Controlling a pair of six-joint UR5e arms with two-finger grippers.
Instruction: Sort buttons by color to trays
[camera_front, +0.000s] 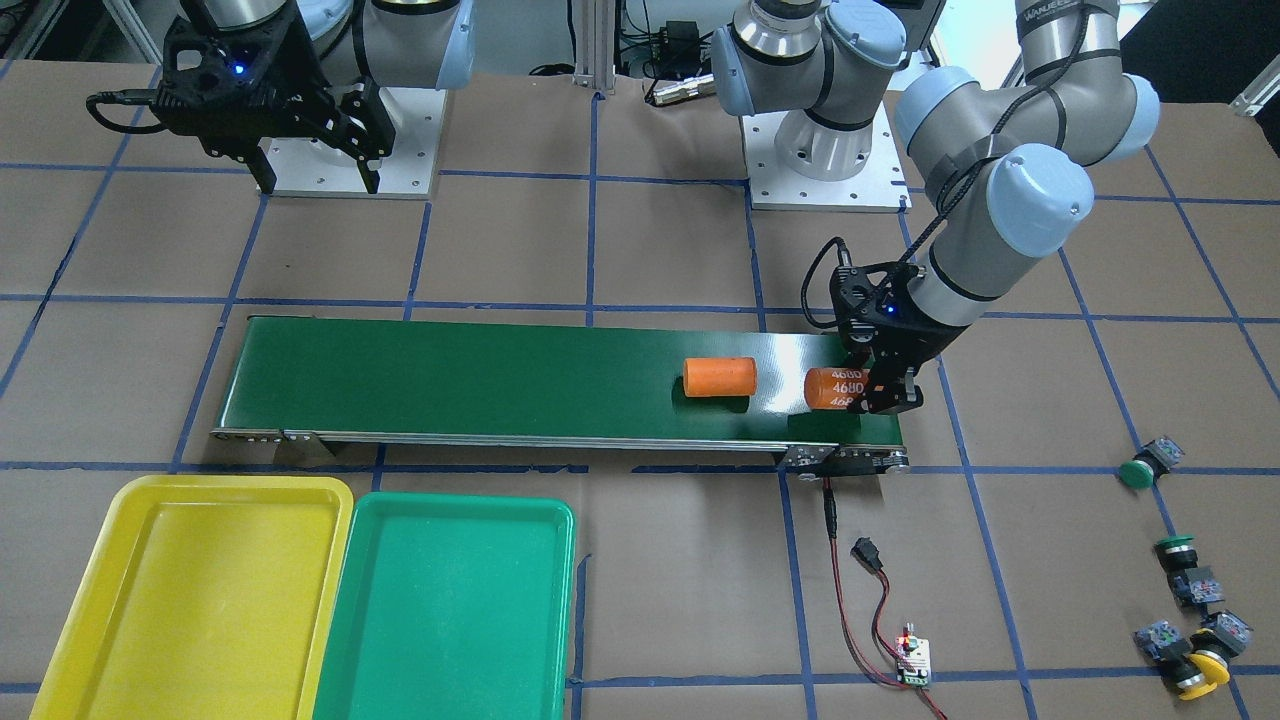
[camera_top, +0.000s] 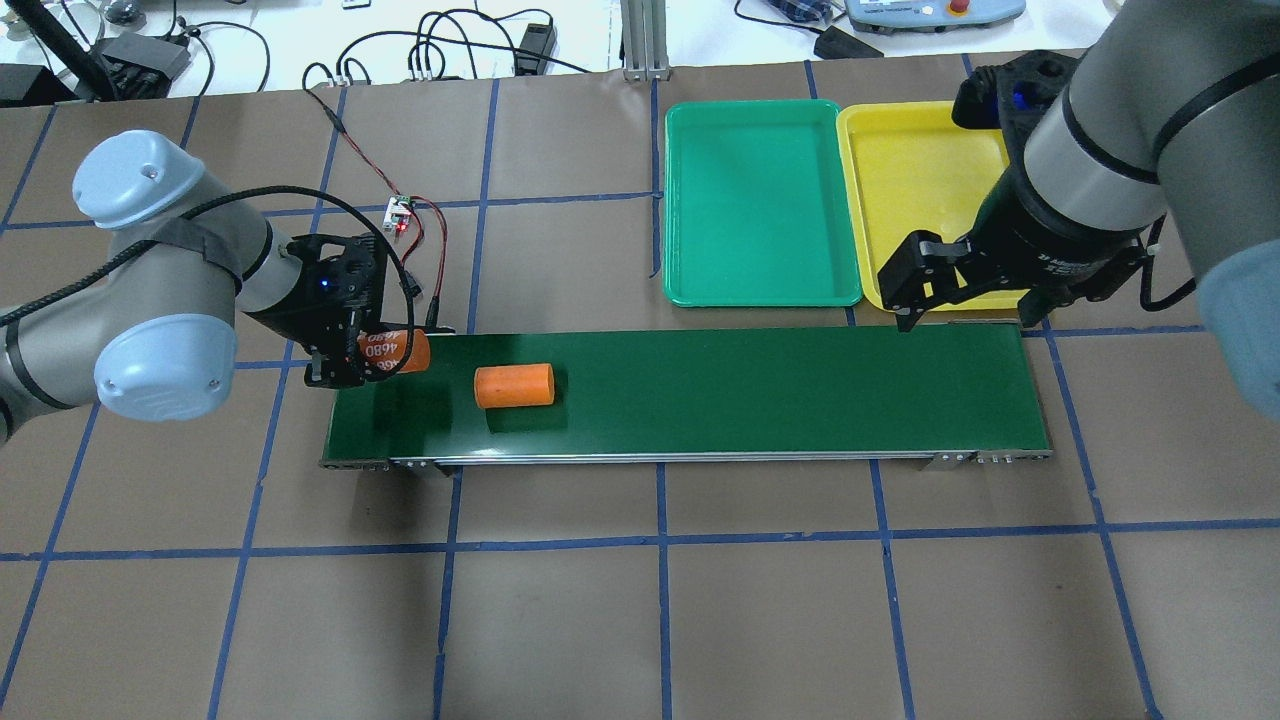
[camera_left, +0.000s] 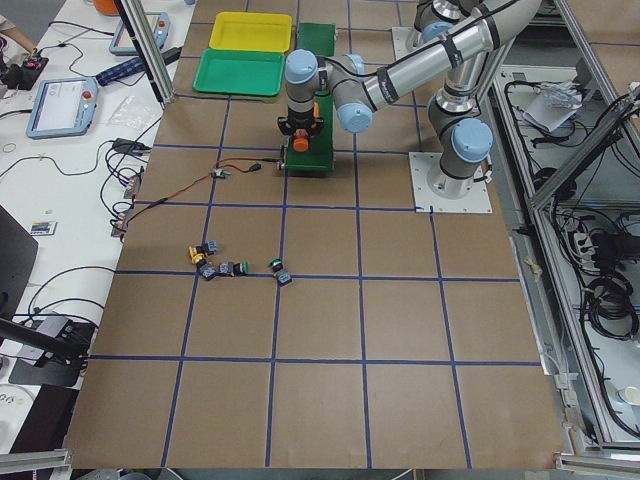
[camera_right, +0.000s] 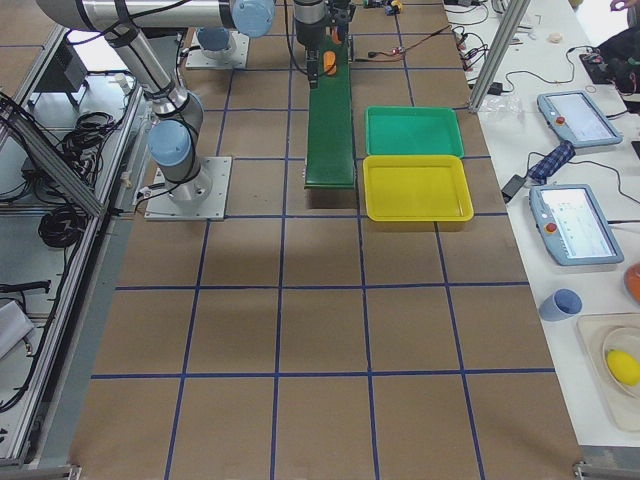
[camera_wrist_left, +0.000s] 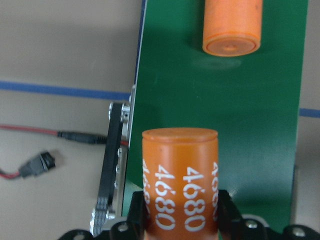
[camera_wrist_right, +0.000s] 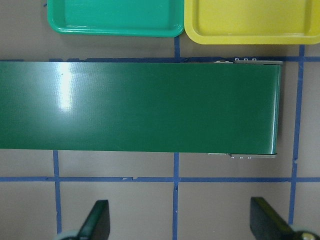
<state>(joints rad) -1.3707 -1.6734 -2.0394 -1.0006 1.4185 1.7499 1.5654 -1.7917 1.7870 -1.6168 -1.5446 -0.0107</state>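
In the front-facing view we find the belt (camera_front: 500, 380) blocked at 3 o'clock by the plain cylinder (camera_front: 719, 377) and the left gripper (camera_front: 885, 400) clamping the 4680 cylinder (camera_front: 830, 388). Bare table (camera_front: 1050, 560) surrounds the buttons (camera_front: 1137, 474); wires (camera_front: 868, 555) lie at their 9 o'clock.

Brown gridded table (camera_front: 650, 250): conveyor belt (camera_front: 480, 385), yellow tray (camera_front: 190, 600), green tray (camera_front: 450, 610), buttons (camera_front: 1138, 472).

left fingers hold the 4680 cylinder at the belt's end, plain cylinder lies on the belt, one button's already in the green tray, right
No: the green tray is empty. The front-facing view shows all four buttons on the table past the belt. The left fingers do hold the 4680 cylinder.
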